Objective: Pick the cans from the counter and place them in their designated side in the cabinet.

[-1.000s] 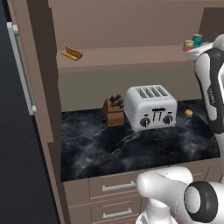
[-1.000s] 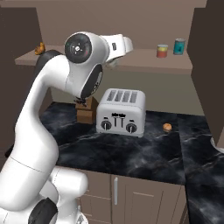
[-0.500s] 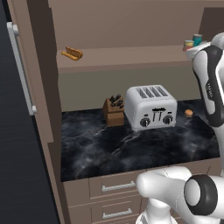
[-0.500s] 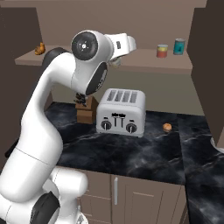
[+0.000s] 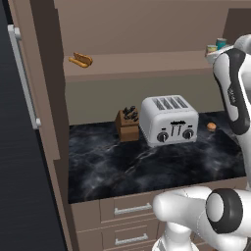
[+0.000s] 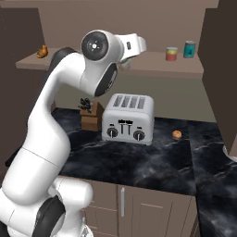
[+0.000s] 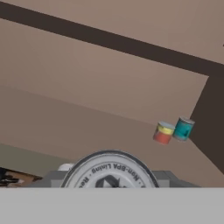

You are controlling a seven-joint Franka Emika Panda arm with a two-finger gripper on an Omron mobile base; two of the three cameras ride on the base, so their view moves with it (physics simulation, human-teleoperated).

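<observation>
Black marble bench (image 5: 147,166) carrying toaster (image 5: 169,118) and knife block (image 5: 127,124). Red-orange can (image 6: 171,53) near shelf's (image 6: 92,65) right end beside teal can (image 6: 189,49). Hand (image 6: 124,66) now nearer them, closed on another can (image 7: 109,171).

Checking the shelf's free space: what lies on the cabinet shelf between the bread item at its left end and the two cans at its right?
In the left base view, the cabinet shelf is bare between the bread item and the two cans.

Can lid with printed lettering (image 7: 109,171) at bottom, cream-yellow and red can (image 7: 164,132) beside teal can (image 7: 183,128) on cabinet shelf (image 7: 87,127)
</observation>
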